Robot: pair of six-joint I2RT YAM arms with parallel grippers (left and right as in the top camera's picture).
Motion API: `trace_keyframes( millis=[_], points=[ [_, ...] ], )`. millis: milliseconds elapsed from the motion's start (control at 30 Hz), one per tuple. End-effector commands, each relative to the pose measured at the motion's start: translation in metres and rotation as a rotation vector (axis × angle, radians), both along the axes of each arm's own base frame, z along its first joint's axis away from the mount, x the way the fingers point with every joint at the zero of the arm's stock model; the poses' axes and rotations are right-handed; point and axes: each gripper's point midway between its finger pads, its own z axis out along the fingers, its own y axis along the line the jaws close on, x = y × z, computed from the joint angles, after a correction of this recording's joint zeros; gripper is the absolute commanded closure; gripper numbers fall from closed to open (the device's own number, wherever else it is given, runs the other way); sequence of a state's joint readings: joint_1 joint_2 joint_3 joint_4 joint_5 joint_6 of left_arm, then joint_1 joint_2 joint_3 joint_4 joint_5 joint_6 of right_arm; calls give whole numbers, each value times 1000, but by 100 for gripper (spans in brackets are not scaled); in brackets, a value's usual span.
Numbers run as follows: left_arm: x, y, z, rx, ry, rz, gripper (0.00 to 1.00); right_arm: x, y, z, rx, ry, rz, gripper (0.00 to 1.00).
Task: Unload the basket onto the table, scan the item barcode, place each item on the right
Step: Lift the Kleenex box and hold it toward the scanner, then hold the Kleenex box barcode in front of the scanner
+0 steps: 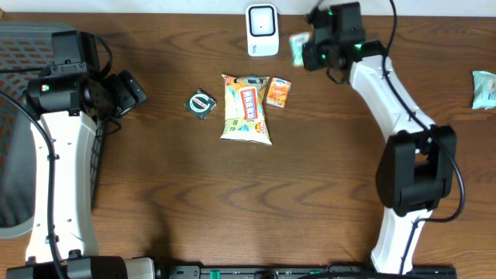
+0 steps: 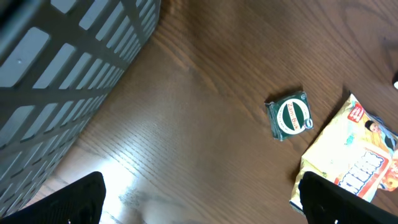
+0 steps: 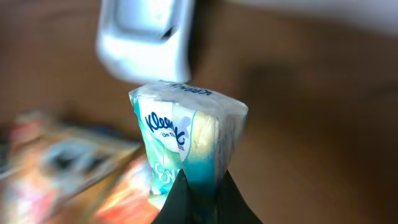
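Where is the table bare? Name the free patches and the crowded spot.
Bare wood: the front strip between the left arm and right arm, below the snack bag; also between that arm and the teal packet at the edge. Crowded: back centre, where scanner, orange packet, green packet and the right end effector with its tissue pack cluster.

One wooden table (image 1: 232,201) carries one white barcode scanner (image 1: 262,29), one large yellow snack bag (image 1: 246,108), one small orange packet (image 1: 278,92) and one small green packet (image 1: 201,103). Two teal tissue packs show: one tissue pack (image 1: 297,48) beside the scanner, another tissue pack (image 1: 484,87) far right. There are two robot arms, a left arm (image 1: 60,155) and a right arm (image 1: 385,89), and one grey basket (image 1: 14,93).
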State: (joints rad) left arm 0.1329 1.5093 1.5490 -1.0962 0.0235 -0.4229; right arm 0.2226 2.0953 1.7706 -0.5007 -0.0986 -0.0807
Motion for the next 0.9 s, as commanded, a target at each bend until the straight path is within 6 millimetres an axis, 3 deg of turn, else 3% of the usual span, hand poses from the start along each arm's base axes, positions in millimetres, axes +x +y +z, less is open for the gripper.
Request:
trace_keyframes(
  millis=[0, 167, 300, 567, 700, 867],
  points=[
    [0, 2, 2, 2, -5, 12, 3, 17, -19, 22, -422, -168, -16, 99],
    [0, 2, 2, 2, -5, 12, 2, 36, 17, 24, -393, -285, 15, 99],
    [0, 2, 2, 2, -5, 12, 2, 44, 42, 42, -353, -387, 26, 99],
    [0, 2, 2, 2, -5, 12, 3, 57, 74, 64, -309, -531, 95, 99],
    [0, 2, 2, 2, -5, 12, 2, 68, 81, 61, -294, -551, 104, 99],
    [0, 2, 2, 2, -5, 12, 2, 75, 109, 40, -336, -622, 287, 99]
  ],
)
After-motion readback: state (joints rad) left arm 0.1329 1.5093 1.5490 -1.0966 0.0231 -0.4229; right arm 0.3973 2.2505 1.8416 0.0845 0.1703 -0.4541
